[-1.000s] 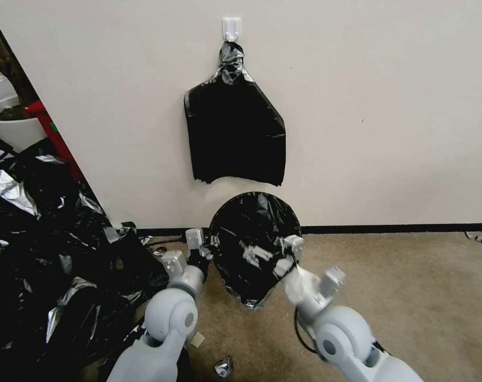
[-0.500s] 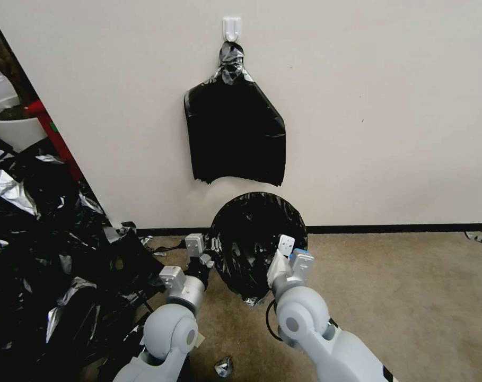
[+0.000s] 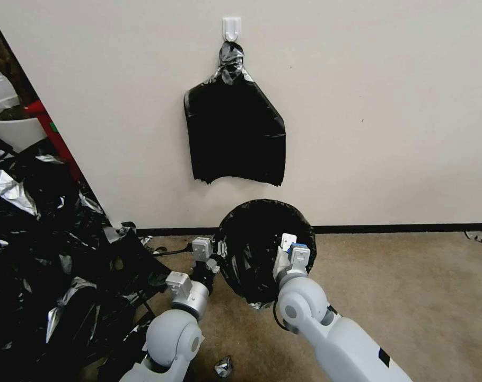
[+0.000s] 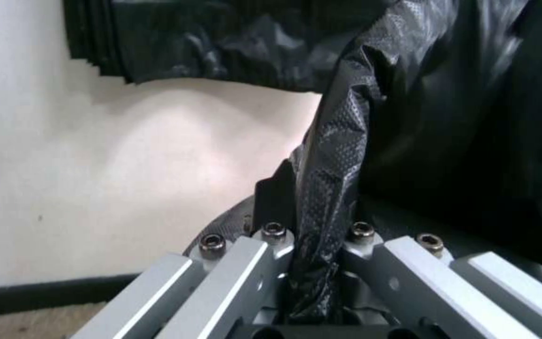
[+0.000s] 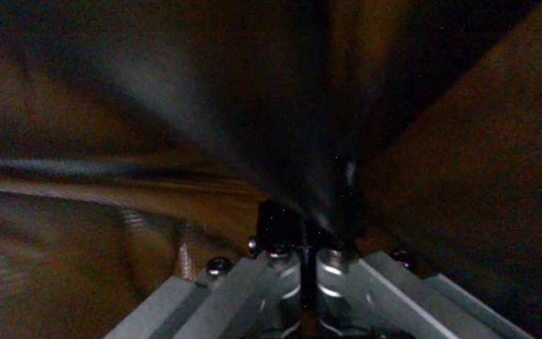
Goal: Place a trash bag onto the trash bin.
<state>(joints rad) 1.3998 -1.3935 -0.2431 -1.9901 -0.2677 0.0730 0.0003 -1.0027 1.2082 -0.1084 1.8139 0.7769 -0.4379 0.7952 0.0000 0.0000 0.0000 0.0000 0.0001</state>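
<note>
Shifted rightward: glossy trash bag [image 3: 262, 244], stretched round.

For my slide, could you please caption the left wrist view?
Left gripper pinching a fold of the black trash bag, with the cream wall behind.
</note>
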